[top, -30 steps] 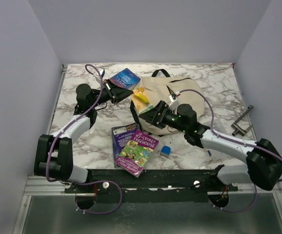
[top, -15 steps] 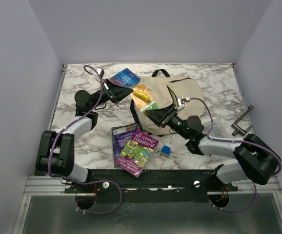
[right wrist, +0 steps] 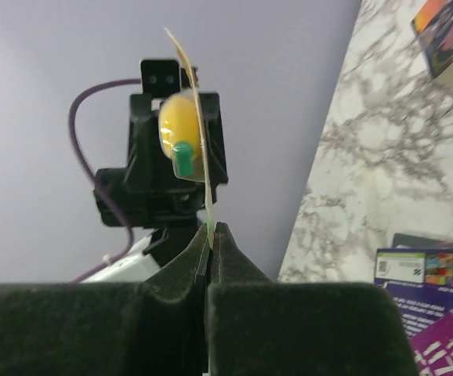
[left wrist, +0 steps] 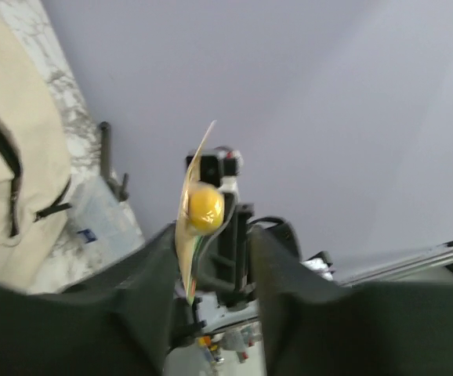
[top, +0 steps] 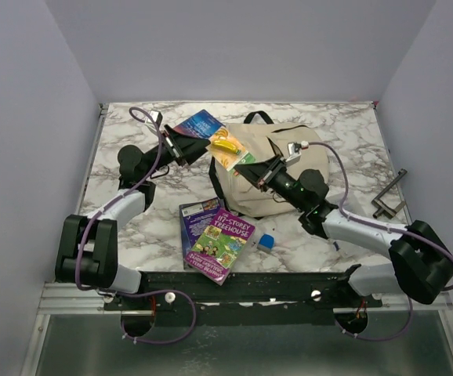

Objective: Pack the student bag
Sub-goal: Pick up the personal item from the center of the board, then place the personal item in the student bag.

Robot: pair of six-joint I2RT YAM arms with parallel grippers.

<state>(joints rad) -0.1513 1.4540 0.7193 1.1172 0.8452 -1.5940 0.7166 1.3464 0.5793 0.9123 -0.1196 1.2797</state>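
Step in hand: handover above the backpack (top: 250, 200). Right end effector (right wrist: 211, 231) is clamped on the banana card (top: 228, 147). Left end effector (left wrist: 211, 235) stands parted around it. Next, likely: lower the card into the backpack's opening.

Marble table (top: 352, 125), dark clamp (top: 389, 193) at its right edge

1. Table (top: 132, 227): white marble, grey veins;
2. student bag (top: 250, 200): cream-beige, black straps;
3. packet (top: 228, 147), upper centre: yellow, green tip;
4. lower book (top: 222, 243): purple and green cover;
5. upper book (top: 199, 124): blue;
6. cube (top: 266, 242): blue.
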